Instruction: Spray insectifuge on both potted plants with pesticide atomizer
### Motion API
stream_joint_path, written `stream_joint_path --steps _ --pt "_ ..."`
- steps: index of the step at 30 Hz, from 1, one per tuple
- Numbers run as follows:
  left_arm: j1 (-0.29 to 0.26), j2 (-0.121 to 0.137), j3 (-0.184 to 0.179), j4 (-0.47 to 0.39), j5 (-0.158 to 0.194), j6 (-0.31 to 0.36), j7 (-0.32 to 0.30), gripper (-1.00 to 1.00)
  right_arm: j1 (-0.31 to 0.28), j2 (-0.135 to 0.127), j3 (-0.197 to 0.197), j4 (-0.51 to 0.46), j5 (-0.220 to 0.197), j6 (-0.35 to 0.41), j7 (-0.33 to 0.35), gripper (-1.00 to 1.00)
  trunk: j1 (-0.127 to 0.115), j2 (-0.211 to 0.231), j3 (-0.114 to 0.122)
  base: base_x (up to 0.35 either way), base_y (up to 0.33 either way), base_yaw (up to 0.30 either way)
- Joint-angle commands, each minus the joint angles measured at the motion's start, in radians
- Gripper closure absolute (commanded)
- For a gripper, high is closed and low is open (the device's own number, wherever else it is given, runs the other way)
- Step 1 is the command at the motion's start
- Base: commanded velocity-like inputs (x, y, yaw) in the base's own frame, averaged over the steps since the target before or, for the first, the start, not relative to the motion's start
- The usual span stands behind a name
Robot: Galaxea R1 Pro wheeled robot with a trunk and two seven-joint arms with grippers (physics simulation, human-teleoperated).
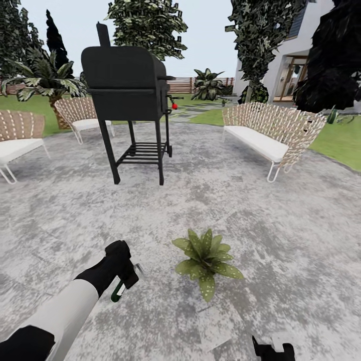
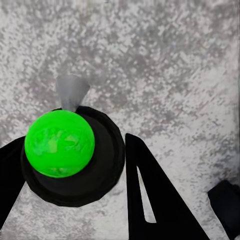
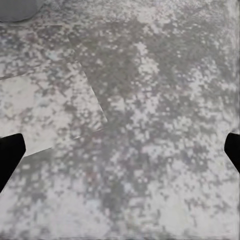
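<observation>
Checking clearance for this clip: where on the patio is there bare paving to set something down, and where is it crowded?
Bare paving lies between the potted plant and the barbecue grill, and right of the plant toward the white-cushioned bench. It is crowded left of the plant, where the left claw holds the pesticide atomizer.

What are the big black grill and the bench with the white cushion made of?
The big black barbecue grill looks like painted metal: flat matte black panels, thin straight legs and a barred lower shelf. The bench seems to be tan wicker or woven cord in a crisscross pattern around the back, on thin white, probably metal, legs, with a smooth white seat cushion, likely fabric. As this is a render, these are guesses.
</observation>
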Motion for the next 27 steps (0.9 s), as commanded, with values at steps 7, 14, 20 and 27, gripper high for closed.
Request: stream_joint_path --steps 7,14,20,27 --pt "0.0 -0.021 -0.006 0.113 -0.022 0.001 -0.006 1.0 -0.001 0.002 -0.008 0.001 0.008 -0.004 0.003 -1.0 0.0 0.0 -0.001 0.181 0.117 -0.229" --pt "-0.009 -0.073 -0.099 0.116 -0.048 0.009 -0.01 1.0 -0.001 -0.003 -0.009 0.001 0.01 -0.004 0.003 -1.0 0.0 0.0 -0.001 0.211 0.157 -0.013" --pt "-0.006 -0.076 -0.108 0.122 -0.047 0.009 -0.013 1.0 -0.001 0.0 -0.009 0.001 0.008 -0.004 0.002 -1.0 0.0 0.0 -0.001 0.015 0.011 0.0" --pt "-0.006 -0.073 -0.108 0.122 -0.048 0.01 -0.013 1.0 -0.001 -0.001 -0.009 0.001 0.008 -0.004 0.002 -1.0 0.0 0.0 0.002 0.0 0.0 -0.182"
